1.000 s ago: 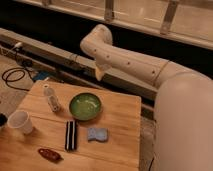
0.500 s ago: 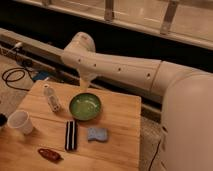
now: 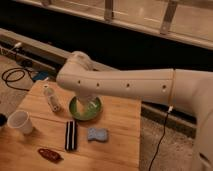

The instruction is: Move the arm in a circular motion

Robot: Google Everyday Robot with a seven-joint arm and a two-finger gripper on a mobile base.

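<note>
Arm [image 3: 125, 85]: cream-white, smooth thick tubes with small dark holes and a rounded elbow, extending from the right above the wooden worktop [image 3: 120, 130].
End effector [image 3: 89, 104]: below the elbow, over the round green bowl [image 3: 82, 114], which it partly hid; clenched or released could not be told.
Around: white cup [image 3: 21, 121], pale bottle [image 3: 51, 98], black bar [image 3: 71, 135], blue sponge [image 3: 97, 134].

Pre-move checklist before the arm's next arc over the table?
1. Arm partly in view, elbow above the table's far edge: ok.
2. Gripper over the green bowl; gap between them: cannot tell.
3. White bottle standing close beside the forearm, likely in a sweep's path: not ok.
4. White cup and blue sponge apart from the arm: ok.
</note>
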